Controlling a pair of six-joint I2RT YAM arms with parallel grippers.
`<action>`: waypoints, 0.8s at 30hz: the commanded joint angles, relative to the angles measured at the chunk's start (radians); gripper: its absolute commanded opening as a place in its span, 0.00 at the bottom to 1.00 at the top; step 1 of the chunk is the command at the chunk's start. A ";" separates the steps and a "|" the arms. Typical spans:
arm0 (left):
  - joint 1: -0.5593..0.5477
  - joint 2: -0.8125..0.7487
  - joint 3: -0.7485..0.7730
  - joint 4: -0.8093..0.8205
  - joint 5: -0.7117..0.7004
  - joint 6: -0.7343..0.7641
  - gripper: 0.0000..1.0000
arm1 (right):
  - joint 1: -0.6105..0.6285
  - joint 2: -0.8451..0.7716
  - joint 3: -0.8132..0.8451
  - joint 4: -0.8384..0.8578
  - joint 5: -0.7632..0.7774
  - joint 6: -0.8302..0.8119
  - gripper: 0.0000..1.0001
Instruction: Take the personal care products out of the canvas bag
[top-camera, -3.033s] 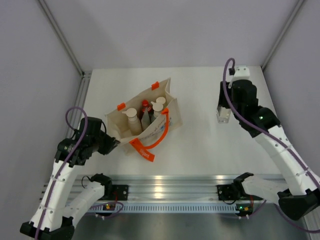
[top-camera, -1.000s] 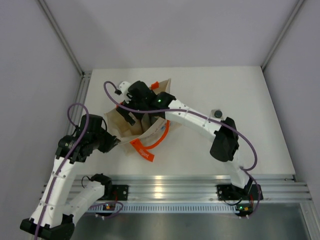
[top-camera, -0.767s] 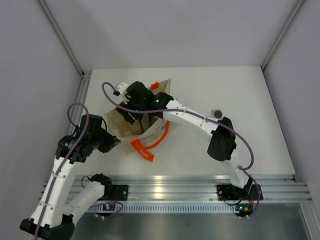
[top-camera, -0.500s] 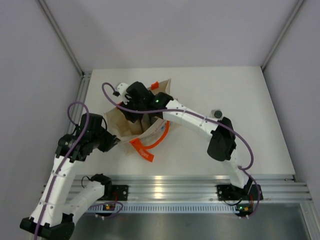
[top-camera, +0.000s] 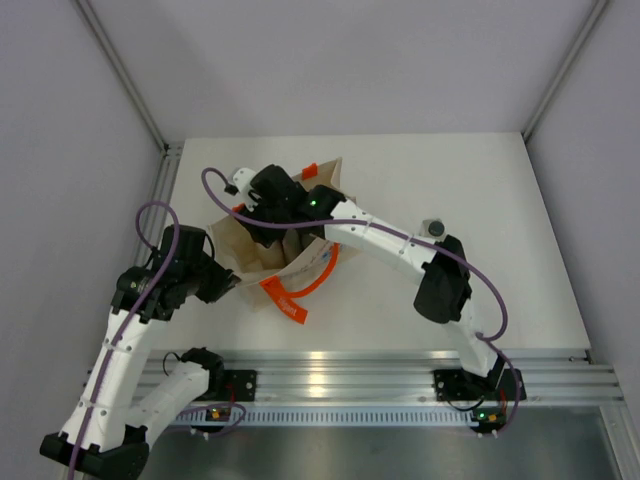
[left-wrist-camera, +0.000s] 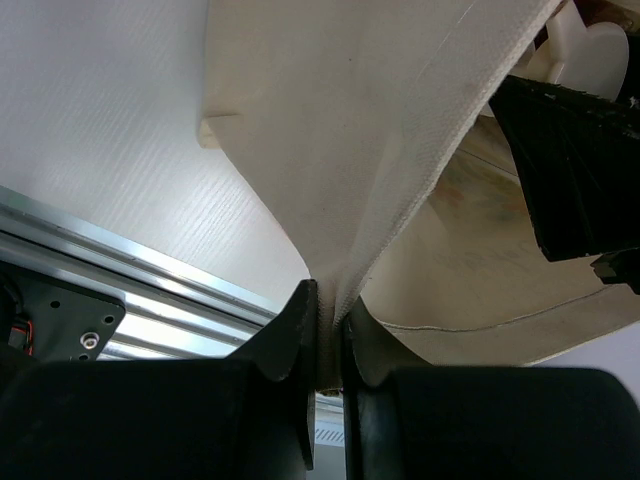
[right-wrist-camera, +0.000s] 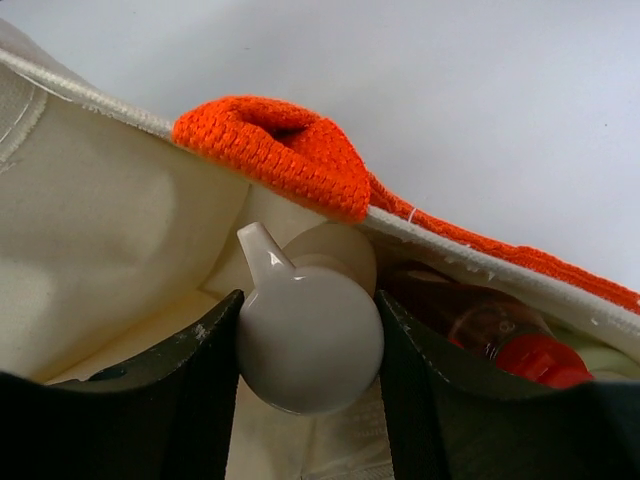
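Fingers of the right gripper (right-wrist-camera: 308, 310) press against both sides of a white round pump cap (right-wrist-camera: 312, 345) on a bottle inside the beige canvas bag with orange straps (top-camera: 252, 262), beside a red-capped clear bottle (right-wrist-camera: 520, 352). The left gripper (left-wrist-camera: 327, 305) is pinched tight on the bag's canvas edge; a small dark-capped bottle (top-camera: 432, 227) stands on the white table (top-camera: 480, 180), well right of the bag.

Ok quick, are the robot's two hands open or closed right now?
Left gripper: closed, pinching the edge of the bag.
Right gripper: closed around the white pump top of a bottle in the bag.
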 joint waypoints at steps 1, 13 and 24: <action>0.009 0.003 0.035 0.046 -0.046 0.002 0.00 | 0.028 -0.072 0.097 0.019 0.033 0.010 0.00; 0.009 -0.014 0.028 0.046 -0.053 -0.012 0.00 | 0.050 -0.138 0.143 0.020 0.087 0.036 0.00; 0.009 -0.019 0.025 0.046 -0.049 -0.025 0.00 | 0.073 -0.264 0.172 0.016 0.135 0.085 0.00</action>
